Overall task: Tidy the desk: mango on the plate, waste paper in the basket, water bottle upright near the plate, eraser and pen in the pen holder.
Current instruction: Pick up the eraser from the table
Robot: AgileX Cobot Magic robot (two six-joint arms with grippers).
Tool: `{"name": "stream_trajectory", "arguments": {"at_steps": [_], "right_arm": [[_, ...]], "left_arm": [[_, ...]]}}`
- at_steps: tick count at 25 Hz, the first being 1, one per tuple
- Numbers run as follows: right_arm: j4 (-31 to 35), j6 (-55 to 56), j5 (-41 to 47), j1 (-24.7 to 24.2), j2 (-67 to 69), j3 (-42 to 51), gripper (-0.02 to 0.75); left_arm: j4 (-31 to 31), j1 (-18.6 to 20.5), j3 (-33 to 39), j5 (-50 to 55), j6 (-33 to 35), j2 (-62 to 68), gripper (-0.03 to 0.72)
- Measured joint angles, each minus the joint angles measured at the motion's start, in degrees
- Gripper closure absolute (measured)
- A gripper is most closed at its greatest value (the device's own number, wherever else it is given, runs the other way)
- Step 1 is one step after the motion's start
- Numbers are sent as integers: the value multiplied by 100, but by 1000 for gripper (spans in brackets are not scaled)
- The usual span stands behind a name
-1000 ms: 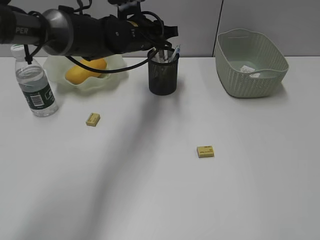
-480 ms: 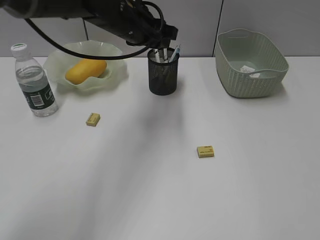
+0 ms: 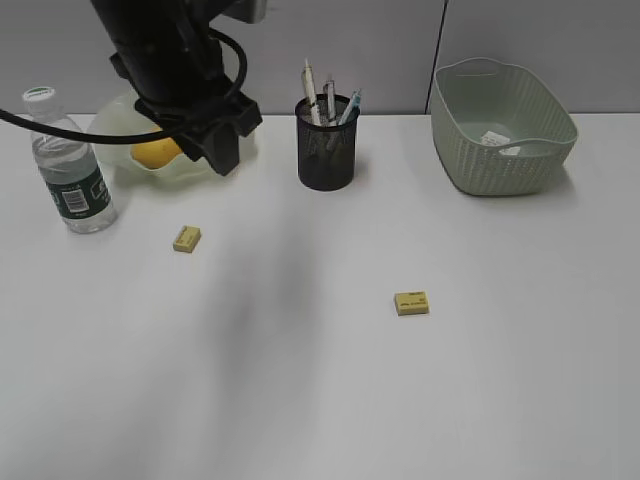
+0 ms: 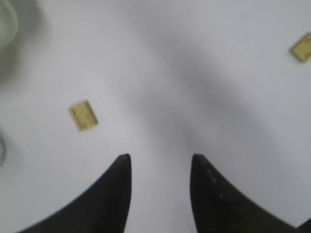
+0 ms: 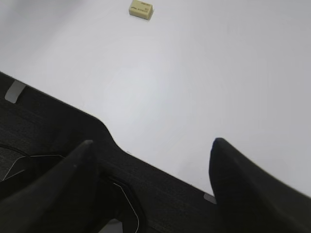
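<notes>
Two yellow erasers lie loose on the white worktop. One eraser sits left of centre in the exterior frame, directly below the left gripper, which hangs in front of the plate with its fingers apart and nothing between them. In the left wrist frame that eraser lies up and to the left of the fingertips, its long axis slanted. The second eraser rests right of centre, well apart from the left arm; the right gripper, fingers wide and empty, is probably nearer it. The mango lies on the plate, partly hidden; the water bottle stands upright; pens stand in the pen holder.
</notes>
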Motion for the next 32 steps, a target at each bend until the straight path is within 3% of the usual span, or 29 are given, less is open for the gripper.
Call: {"name": "stream_trajectory", "arguments": {"at_steps": [8, 18, 24, 32], "right_arm": [[-17, 25, -7, 0, 107, 0, 174], [-21, 138, 0, 0, 843, 0, 174], [-21, 138, -36, 0, 1458, -14, 174], [-204, 139, -221, 0, 2752, -757, 174]], "left_arm": [[69, 0, 377, 157, -38, -574, 374], [249, 0, 2871, -430, -42, -2667, 367], [45, 0, 3999, -682, -83, -4260, 143], [-74, 0, 4962, -715, -517, -6380, 109]]}}
